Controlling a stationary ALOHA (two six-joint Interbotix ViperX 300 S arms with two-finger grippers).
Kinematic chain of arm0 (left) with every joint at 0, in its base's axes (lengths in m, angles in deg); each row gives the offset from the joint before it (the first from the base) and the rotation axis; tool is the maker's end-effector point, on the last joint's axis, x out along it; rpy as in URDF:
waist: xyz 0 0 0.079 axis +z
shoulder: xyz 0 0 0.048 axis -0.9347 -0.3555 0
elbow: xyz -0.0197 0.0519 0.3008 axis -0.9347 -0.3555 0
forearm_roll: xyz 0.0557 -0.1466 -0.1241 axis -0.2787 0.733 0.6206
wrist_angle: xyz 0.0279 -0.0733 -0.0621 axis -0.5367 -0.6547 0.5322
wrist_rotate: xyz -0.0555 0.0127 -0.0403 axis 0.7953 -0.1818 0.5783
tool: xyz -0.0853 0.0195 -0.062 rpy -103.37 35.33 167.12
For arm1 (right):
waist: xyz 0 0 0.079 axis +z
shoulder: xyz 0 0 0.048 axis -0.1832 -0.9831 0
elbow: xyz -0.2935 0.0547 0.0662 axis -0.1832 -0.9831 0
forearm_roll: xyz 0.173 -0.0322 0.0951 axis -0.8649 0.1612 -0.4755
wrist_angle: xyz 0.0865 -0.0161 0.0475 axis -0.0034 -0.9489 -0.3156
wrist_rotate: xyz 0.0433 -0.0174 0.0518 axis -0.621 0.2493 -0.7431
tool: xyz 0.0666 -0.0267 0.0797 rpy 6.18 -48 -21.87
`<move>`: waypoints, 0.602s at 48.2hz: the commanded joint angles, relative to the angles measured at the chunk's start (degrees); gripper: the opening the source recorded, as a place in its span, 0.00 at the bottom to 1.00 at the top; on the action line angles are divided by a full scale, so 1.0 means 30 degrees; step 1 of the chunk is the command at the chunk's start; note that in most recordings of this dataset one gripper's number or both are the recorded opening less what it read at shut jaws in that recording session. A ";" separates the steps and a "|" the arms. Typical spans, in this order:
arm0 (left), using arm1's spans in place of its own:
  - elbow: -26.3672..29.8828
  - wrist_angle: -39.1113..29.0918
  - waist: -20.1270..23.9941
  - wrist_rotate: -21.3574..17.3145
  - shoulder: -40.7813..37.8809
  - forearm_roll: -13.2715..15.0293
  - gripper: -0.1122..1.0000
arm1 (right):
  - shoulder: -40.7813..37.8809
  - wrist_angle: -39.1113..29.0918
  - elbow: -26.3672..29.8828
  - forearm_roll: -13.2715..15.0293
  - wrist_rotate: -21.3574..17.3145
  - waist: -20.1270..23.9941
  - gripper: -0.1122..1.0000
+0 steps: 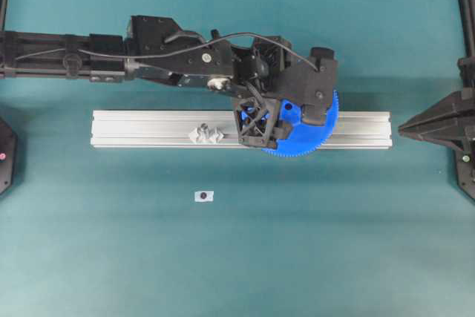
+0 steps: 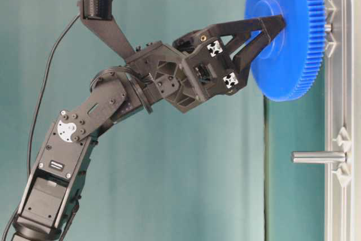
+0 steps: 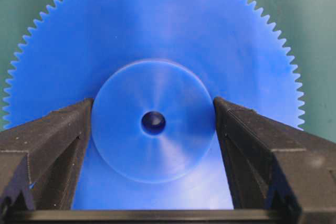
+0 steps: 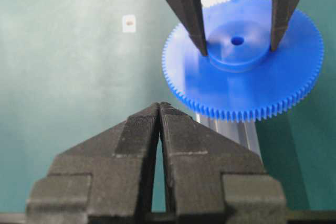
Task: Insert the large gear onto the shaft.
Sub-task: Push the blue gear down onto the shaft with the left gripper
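Note:
The large gear (image 1: pixel 320 139) is a bright-blue toothed disc, held flat over the right part of the aluminium rail (image 1: pixel 148 128). My left gripper (image 2: pixel 268 40) is shut on its raised hub, one finger (image 3: pixel 63 140) on each side. The hub hole (image 3: pixel 153 123) shows dark. In the table-level view the gear (image 2: pixel 293 60) lies close to the rail (image 2: pixel 338 83). A short stretch of the shaft (image 2: pixel 328 26) shows between them; the rest is hidden in the gear. The gear (image 4: pixel 252 87) and the left gripper (image 4: pixel 237 48) also show in the right wrist view. My right gripper (image 4: pixel 160 106) is shut and empty, parked at the right edge (image 1: pixel 404 130).
A second grey pin (image 2: pixel 316 157) with clear faceted pieces at its base stands free on the rail, left of the gear in the overhead view (image 1: pixel 204 133). A small white tag with a dark spot (image 1: pixel 204 196) lies on the teal table in front of the rail.

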 commanded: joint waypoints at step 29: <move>0.1318 -0.0117 -0.0264 -0.0146 -0.0205 -0.0059 0.82 | -0.0117 0.0176 0.0205 0.0000 -0.0176 -0.0029 0.20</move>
